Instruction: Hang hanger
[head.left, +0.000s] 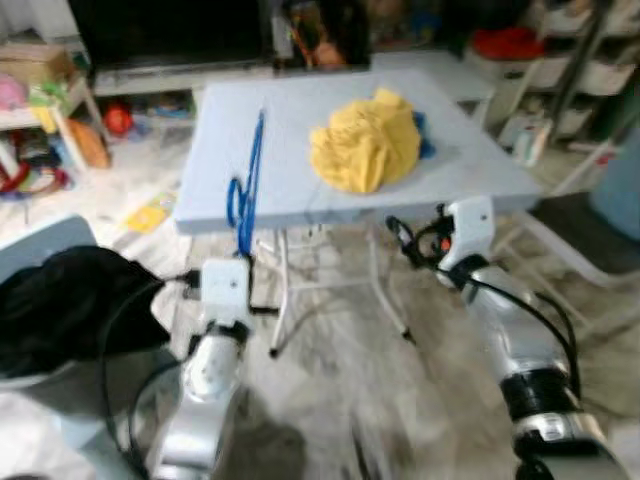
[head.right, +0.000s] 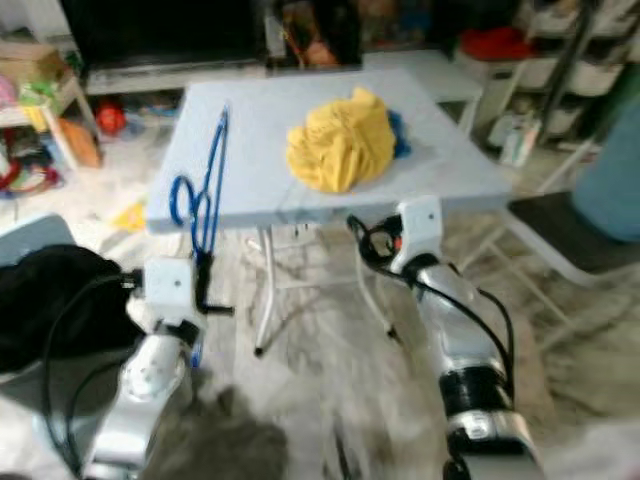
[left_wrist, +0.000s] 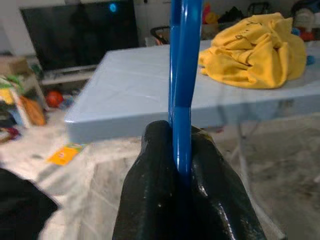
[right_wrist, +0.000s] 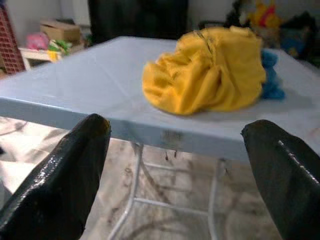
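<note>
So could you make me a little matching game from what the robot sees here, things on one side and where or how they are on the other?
Things:
1. blue hanger
2. yellow cloth
3. right gripper
4. black bundle

States:
A. heaped on the table
B. fingers apart, pointed at the table edge
C. on a grey bin to the robot's left
D. clamped in the left gripper

Pairs: 1-D, 2-A, 3-B, 4-C

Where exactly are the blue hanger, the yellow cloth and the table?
blue hanger (head.left: 250, 170), left eye view, on its long side rod.
yellow cloth (head.left: 365, 145), left eye view, middle of the crumpled heap.
table (head.left: 290, 105), left eye view, bare top behind the cloth.
</note>
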